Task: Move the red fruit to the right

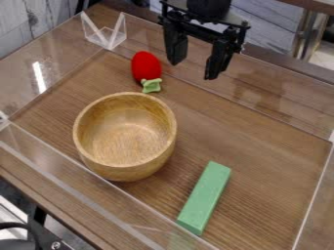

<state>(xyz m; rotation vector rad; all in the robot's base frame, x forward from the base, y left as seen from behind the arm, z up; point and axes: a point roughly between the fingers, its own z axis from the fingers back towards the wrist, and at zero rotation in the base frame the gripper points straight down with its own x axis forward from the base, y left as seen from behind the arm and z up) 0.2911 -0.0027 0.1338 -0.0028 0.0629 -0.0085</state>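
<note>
The red fruit [145, 65] is a small strawberry-shaped toy lying on the wooden table, its light green cap pointing toward the front right. My gripper [192, 61] hangs just to the right of it, above the table, with its two black fingers spread wide apart. Nothing sits between the fingers, and the left finger [174, 49] stands close beside the fruit without visibly touching it.
A round wooden bowl [124, 134] stands in front of the fruit. A flat green block [205, 195] lies near the front right. Clear acrylic walls [53, 59] ring the table, with a clear bracket [104, 31] at the back left.
</note>
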